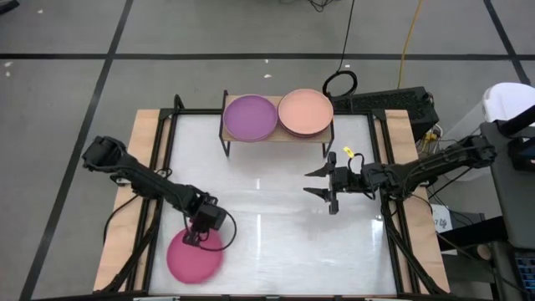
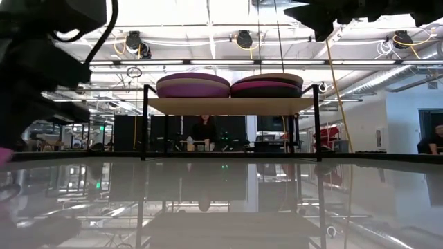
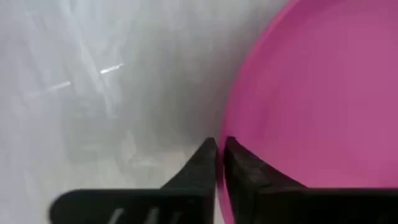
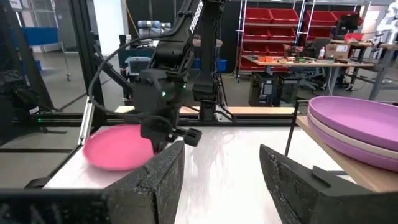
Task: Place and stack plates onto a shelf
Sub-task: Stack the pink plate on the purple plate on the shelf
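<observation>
A magenta plate (image 1: 191, 259) lies near the table's near left corner and fills much of the left wrist view (image 3: 311, 93). My left gripper (image 1: 197, 237) is shut on its rim, also seen in the right wrist view (image 4: 166, 134). The shelf (image 1: 277, 136) stands at the far edge on black legs. It carries a stack topped by a purple plate (image 1: 250, 117) and a stack topped by a beige plate (image 1: 305, 112). The low view shows the layers of both stacks (image 2: 192, 86) (image 2: 266, 84). My right gripper (image 1: 320, 185) hovers open over the table's middle, touching nothing. My left gripper pinches the magenta plate's rim (image 3: 222, 149) on the side toward the table's middle. One finger (image 3: 202, 165) is outside the plate and the other finger (image 3: 245, 171) is over its inner face. The fingers come from above, slanting down. Whether the plate is lifted clear, I cannot tell.
The white table top (image 1: 267, 217) is bare between the two grippers and in front of the shelf. Black rails (image 1: 163, 159) run along the left and right sides. A black cable loop (image 1: 339, 82) lies on the floor behind the shelf. A person (image 2: 205, 131) sits far behind.
</observation>
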